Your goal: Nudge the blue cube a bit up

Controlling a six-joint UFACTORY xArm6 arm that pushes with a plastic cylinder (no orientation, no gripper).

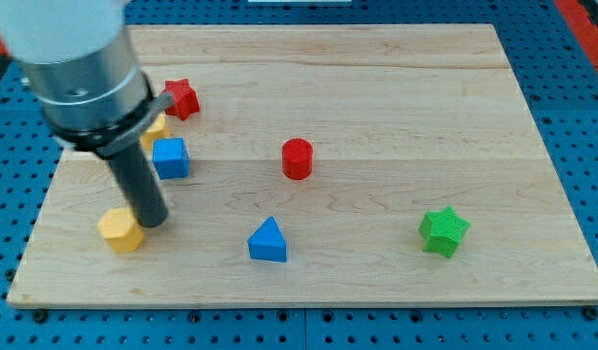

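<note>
The blue cube [170,157] sits on the wooden board [376,117] at the view's left. My tip [153,222] rests on the board below and slightly left of the blue cube, a short gap apart from it. The tip is right beside a yellow block [121,230], at that block's right. The rod and the arm's grey body rise toward the view's top left and hide part of a second yellow block [155,131] just above the blue cube.
A red star [181,98] lies above the blue cube. A red cylinder [297,157] stands near the middle. A blue triangle [267,240] lies at the bottom middle. A green star [443,230] lies at the right.
</note>
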